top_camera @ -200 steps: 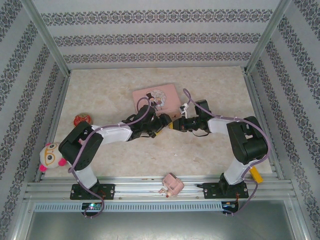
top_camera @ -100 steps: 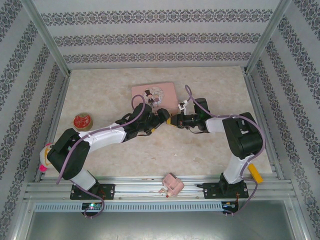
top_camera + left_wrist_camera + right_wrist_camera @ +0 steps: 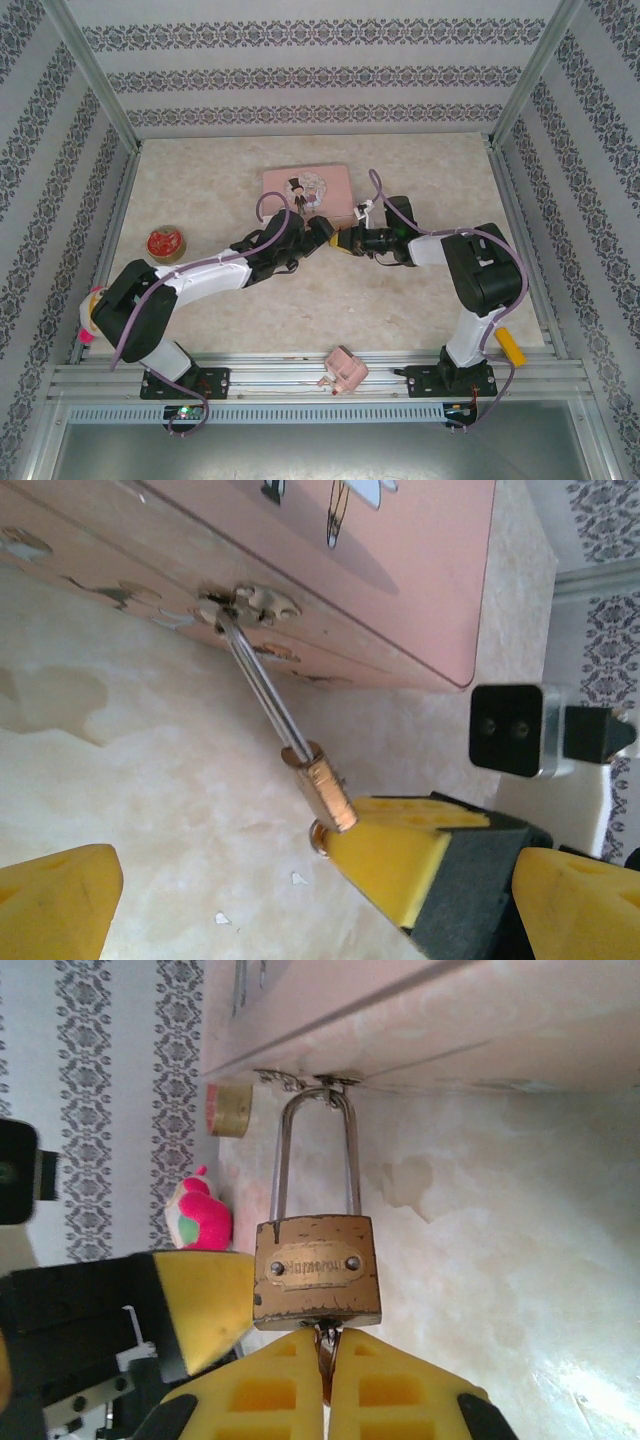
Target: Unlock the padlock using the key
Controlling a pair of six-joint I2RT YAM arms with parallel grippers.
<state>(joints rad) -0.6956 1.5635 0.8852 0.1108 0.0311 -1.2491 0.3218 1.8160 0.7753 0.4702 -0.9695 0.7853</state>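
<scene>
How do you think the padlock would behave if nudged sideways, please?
The padlock would probably pivot, not slide: its shackle hooks through the clasp of the pink tin. Its brass body looks solid, likely heavy for its size.

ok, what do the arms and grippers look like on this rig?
Left arm and right arm: white links, black joints, a lilac cable along each. Left gripper and right gripper: wedge-shaped yellow fingers on black mounts.

Beige marbled table [image 3: 400,310] bearing pink tin [image 3: 330,185]
</scene>
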